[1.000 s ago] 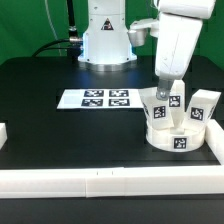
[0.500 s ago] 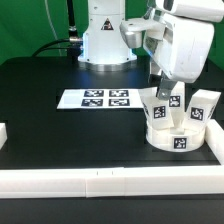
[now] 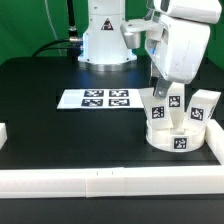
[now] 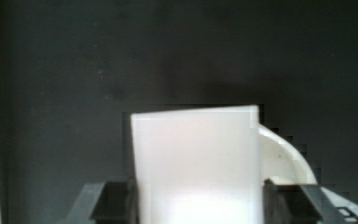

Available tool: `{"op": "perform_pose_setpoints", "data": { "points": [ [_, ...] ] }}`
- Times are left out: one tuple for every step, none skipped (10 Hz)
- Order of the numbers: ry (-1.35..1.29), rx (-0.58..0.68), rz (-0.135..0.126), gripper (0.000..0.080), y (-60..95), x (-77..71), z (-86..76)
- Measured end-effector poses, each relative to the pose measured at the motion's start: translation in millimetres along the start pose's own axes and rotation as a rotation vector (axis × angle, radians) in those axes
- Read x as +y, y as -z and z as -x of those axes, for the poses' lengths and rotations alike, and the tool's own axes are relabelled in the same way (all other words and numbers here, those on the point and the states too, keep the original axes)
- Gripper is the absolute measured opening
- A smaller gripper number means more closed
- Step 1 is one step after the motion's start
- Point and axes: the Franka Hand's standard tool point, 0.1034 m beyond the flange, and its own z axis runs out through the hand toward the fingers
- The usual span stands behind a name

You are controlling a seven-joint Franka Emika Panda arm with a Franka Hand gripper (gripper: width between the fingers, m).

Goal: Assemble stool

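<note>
Hand closing around an upright stool leg standing on the seat.

The hand [image 3: 160,88] sits low over a short white blocky plastic leg [image 3: 157,108], its two fingers [image 4: 108,200] narrow and flanking the leg's sides in the wrist view, apparently gripping it, though firm contact cannot be confirmed. That leg stands on the white round thick plastic disc seat [image 3: 178,140], near the black counter's [image 3: 60,130] front white border rail [image 3: 110,182], with two more white legs [image 3: 203,108] beside it. To do this well, I would square the grip, squeeze firmly, then turn the leg to screw it into the seat.
</note>
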Motion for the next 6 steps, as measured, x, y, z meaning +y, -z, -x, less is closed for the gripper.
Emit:
{"op": "perform_pose_setpoints", "data": {
  "points": [
    [-0.082, 0.0, -0.001, 0.033, -0.1, -0.1, 0.0],
    [-0.235, -0.004, -0.013, 0.033, -0.5, -2.2, 0.3],
    [-0.38, -0.015, -0.04, 0.033, -0.9, -5.7, 1.1],
    [-0.55, -0.023, -0.077, 0.033, -1.3, -9.2, 1.7],
    [-0.662, -0.019, -0.09, 0.033, -1.1, -9.4, 0.4],
    [-0.733, -0.019, -0.092, 0.033, -1.0, -9.4, 0.0]
  ]
}}
